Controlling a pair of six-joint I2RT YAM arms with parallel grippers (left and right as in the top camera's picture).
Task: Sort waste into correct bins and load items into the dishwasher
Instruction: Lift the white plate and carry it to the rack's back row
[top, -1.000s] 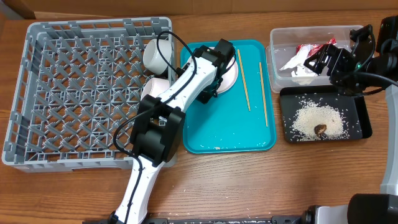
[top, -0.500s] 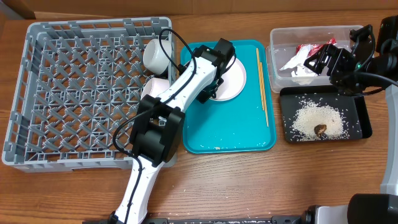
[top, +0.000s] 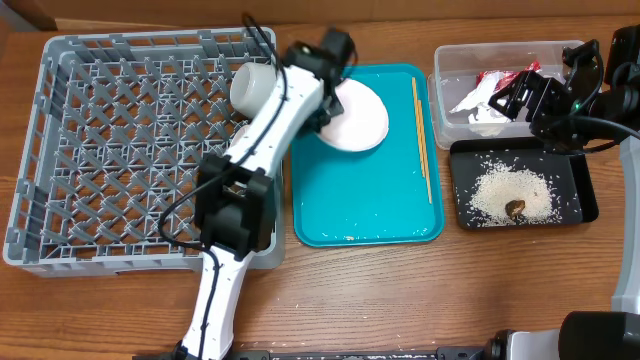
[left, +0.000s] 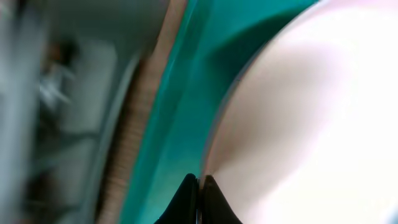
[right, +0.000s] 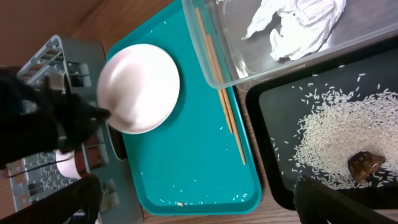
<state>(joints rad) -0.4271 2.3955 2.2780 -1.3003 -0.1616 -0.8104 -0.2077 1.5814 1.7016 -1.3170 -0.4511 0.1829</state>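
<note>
White plate (top: 358, 122) | rim pinched between left fingers (left: 185, 202) | over teal tray (top: 370, 205)

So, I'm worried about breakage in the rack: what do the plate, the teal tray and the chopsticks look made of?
The plate looks like ceramic or melamine: smooth white with a faint sheen, and I can't tell which. The teal tray looks like moulded plastic, with uniform colour and a rounded raised rim. The chopsticks look like wood or bamboo: thin, matte tan.

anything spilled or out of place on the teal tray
Yes: a few stray rice grains lie scattered on the teal tray near its front edge, apart from the rice pile in the black tray.
</note>
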